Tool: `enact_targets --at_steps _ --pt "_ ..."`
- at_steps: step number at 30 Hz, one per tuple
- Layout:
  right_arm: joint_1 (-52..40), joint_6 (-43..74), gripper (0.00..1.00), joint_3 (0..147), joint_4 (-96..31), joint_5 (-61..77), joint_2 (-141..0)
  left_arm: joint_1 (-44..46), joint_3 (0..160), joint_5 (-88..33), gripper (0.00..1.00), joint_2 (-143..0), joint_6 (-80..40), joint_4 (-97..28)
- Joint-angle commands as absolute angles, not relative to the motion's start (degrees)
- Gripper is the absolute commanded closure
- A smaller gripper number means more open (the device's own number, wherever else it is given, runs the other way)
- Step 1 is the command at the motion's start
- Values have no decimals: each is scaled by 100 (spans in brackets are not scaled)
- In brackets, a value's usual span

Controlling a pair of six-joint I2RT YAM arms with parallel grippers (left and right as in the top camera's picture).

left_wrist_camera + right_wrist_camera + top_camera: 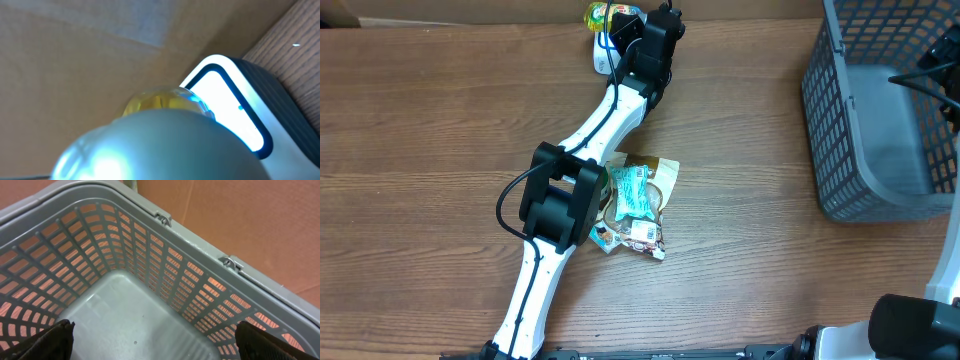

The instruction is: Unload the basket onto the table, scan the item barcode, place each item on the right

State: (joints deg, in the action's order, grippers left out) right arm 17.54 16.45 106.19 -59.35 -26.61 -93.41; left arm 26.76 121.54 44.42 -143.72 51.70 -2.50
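The item (pixel 601 15), a yellow-and-green pack with a silvery rounded side, is held up over the far edge of the table (pixel 440 120), just above the white scanner (pixel 601 56) and touching or nearly touching it. The left gripper (pixel 624 24) pinches the item; in the wrist view the pack fills the lower frame and hides the fingers, with the scanner's lit window just beside it. A brown wall rises close behind, so there is little room beyond that edge.

Bare wood lies open to the left and right of the arm. Near the middle is one loose pile of packets (pixel 638 205), a teal one on top of a tan one; the smaller ones are too jumbled to count.

One grey basket (pixel 840 150) stands at the right edge, well apart from the pile. The right gripper (pixel 155 342) hangs over it, fingers spread wide, holding nothing.
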Motion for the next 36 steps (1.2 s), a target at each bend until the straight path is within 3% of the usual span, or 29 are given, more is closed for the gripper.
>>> enact_targets --at_steps 1,12,17,21,28,36 --pt "1754 1621 0 10648 -5909 -2740 -9334 2661 12237 4536 96 -14287 5457 -145" --pt "1754 1621 0 10648 -5909 -2740 -9334 2657 12210 4543 96 -14315 5380 -217" --pt "1754 1621 0 10648 -5909 -2740 -9334 2668 12357 5172 96 -14289 5266 34" --pt "1754 1621 0 10648 -5909 -2740 -9334 2657 12578 5505 88 -14086 4877 -145" --pt "1754 1621 0 10648 -5909 -2740 -9334 2576 12731 5247 86 -13155 3511 -1990" --pt "1754 1621 0 10648 -5909 -2740 -9334 1697 12731 3264 87 -11810 471 -4694"
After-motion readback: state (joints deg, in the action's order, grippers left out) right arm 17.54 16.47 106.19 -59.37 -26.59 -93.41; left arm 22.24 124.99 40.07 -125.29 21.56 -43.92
